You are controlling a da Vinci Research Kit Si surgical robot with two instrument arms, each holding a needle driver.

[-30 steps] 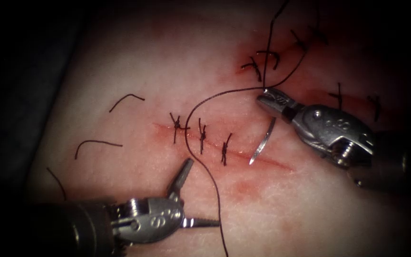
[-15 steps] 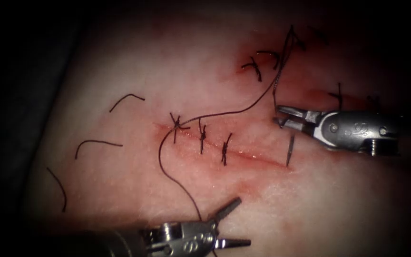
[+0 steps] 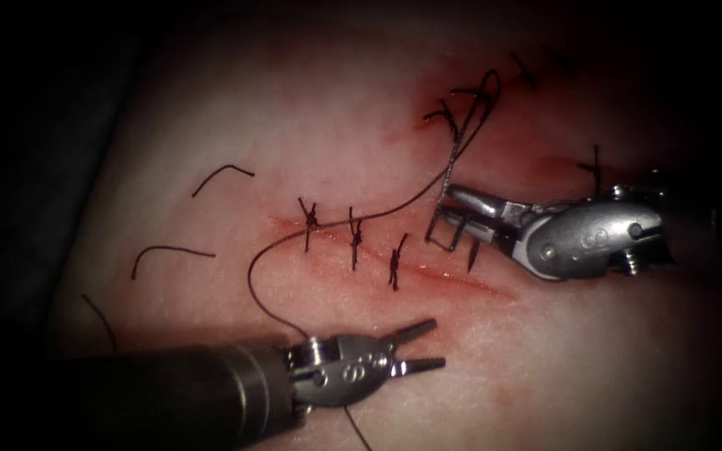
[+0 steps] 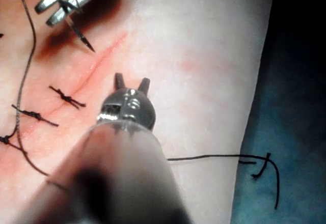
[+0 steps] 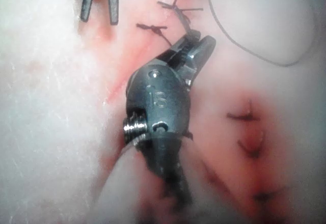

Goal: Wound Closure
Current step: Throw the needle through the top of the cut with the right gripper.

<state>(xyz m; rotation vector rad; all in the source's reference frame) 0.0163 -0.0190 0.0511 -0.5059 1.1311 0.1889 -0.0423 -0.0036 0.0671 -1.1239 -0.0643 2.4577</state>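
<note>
1. Left tool (image 3: 415, 347), nearest: jaws parted, empty, shifted up toward the cut (image 3: 428, 271), still below it.
2. Right tool (image 3: 453, 215): jaws clamped on needle (image 3: 471, 255), now carried leftward, tip just above cut's right end, not in tissue (image 3: 545, 351).
3. Thread (image 3: 378, 210) slackened across stitches.

The tissue (image 3: 211, 108) is pale pink to cream, mottled with faint rosy patches. The cut (image 3: 436, 271) runs through it as a thin red line, with red fluid (image 3: 428, 113) staining the surface around the upper stitches. The thread (image 3: 261, 284) and the knotted stitches (image 3: 354, 238) are black. Both tools, the right one (image 3: 453, 219) and the left one (image 3: 428, 347), are shiny silver-grey metal, the left shaft dull grey. The needle (image 4: 81, 36) looks dark steel.
</note>
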